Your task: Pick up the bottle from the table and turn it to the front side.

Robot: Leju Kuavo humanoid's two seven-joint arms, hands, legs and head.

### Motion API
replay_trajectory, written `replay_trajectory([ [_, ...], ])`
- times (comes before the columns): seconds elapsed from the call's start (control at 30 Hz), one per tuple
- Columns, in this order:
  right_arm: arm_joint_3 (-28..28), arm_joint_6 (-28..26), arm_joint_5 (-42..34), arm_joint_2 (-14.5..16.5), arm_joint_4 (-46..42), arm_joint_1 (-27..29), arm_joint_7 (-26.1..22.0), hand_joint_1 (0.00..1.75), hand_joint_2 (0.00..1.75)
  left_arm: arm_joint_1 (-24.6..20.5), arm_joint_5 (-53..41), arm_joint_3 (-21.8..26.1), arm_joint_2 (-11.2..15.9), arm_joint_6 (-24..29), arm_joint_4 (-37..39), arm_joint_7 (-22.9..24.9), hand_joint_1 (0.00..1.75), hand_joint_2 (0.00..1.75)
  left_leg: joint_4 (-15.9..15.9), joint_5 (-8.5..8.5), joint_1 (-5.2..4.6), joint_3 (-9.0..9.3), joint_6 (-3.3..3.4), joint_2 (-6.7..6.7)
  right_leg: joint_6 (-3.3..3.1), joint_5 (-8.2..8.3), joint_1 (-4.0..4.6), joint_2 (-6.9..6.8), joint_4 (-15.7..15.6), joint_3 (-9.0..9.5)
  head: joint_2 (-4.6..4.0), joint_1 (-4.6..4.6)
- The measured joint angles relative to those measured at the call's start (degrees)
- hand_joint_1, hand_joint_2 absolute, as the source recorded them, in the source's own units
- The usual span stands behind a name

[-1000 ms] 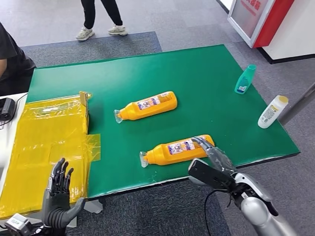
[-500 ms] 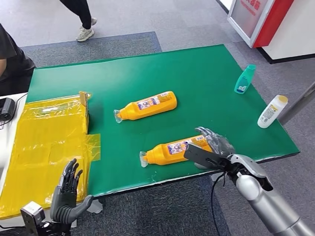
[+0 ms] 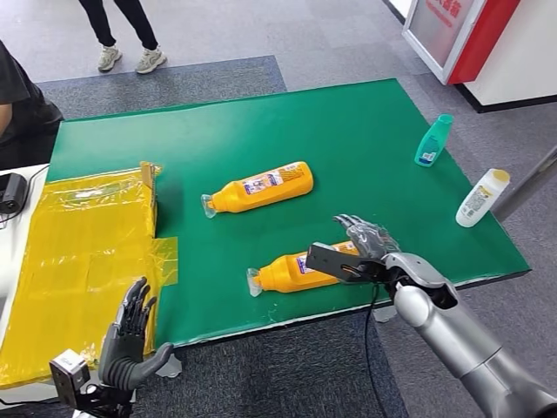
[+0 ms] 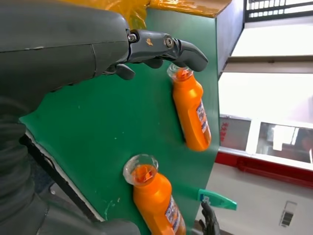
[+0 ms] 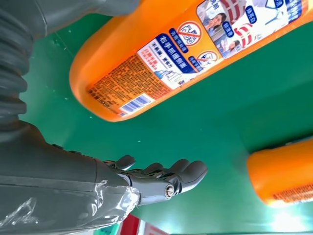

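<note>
Bottle (image 3: 296,271): orange, lying lower centre of the frame, label up.
Right hand (image 3: 365,239): fingers spread wide over bottle's base, holding nothing.
Left hand (image 3: 128,335): lower left, fingers apart, holding nothing.

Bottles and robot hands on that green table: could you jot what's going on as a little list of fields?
Table: green mat, yellow plastic sheet at its left end
Near orange bottle: lying on its side, label with barcode facing up
Far orange bottle: lying on its side
Teal bottle: near the right edge
White bottle: near the right edge, yellow cap
Right hand: fingers spread, over the near orange bottle's base end, holding nothing
Left hand: open, raised before the table's front edge
Person: legs beyond the table
</note>
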Motion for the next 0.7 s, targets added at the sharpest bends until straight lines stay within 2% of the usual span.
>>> replay_trajectory([
  [0.4,3.3,2.8,-0.3,1.0,6.0,-1.3,-0.2,0.0,1.75,-1.0,-0.3,-1.6,0.6,-0.4,1.1,-1.2,0.0,1.75,0.0,0.0,0.0,0.0,0.0,-0.01,0.0,0.0,0.0,0.0,0.0,0.0,0.0,0.01],
  [0.7,4.6,1.2,0.9,1.3,10.4,-2.2,-1.2,0.0,1.75,-1.4,-0.9,-2.9,1.0,-0.3,1.9,-2.3,0.0,1.75,0.0,0.0,0.0,0.01,0.0,-0.01,0.0,0.0,0.0,0.0,0.0,0.01,0.0,0.0],
])
